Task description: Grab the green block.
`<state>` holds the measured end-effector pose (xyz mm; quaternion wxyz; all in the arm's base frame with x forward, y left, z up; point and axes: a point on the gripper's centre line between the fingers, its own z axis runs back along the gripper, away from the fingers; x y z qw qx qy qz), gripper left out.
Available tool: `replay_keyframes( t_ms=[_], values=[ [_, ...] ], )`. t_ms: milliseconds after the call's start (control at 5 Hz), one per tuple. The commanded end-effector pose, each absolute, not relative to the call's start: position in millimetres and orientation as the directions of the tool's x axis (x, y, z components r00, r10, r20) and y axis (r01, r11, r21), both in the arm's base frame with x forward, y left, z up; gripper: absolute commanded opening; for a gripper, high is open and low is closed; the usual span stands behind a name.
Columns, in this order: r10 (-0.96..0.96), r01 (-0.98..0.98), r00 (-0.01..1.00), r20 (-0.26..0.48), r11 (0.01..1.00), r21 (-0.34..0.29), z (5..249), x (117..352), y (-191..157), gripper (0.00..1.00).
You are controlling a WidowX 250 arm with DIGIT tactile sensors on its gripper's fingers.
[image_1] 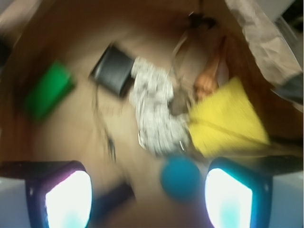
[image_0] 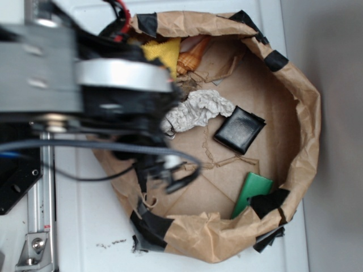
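The green block [image_0: 252,192] leans on the inner wall of the brown paper basin [image_0: 300,113] at the lower right, half tucked under black tape. In the blurred wrist view the green block [image_1: 47,90] lies far to the upper left. My gripper [image_0: 173,173] hangs over the basin's left side, well away from the block. The gripper [image_1: 148,199] is open, with a teal-blue ball between its fingers [image_1: 69,199]. The teal-blue ball [image_1: 179,178] sits just inside the right finger.
A glossy black square pad [image_0: 239,129] lies mid-basin, a crumpled white paper [image_0: 198,109] to its left. A yellow cloth [image_0: 161,51] and an orange item [image_0: 193,56] sit at the back. Taped paper walls ring the floor.
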<state>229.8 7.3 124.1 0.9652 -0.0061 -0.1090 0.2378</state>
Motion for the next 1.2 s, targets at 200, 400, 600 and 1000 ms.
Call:
replay_keyframes(
  t_ms=[200,400,600,1000],
  values=[
    [0.701,-0.695,0.702,0.124,0.713,-0.094,64,299,-33,1.00],
    [0.692,-0.675,0.703,0.164,0.722,-0.151,61,299,-50,1.00],
    [0.693,-0.643,0.671,0.265,0.721,-0.257,71,282,-54,1.00],
    [0.687,-0.616,0.657,0.311,0.727,-0.303,84,299,-54,1.00]
  ],
)
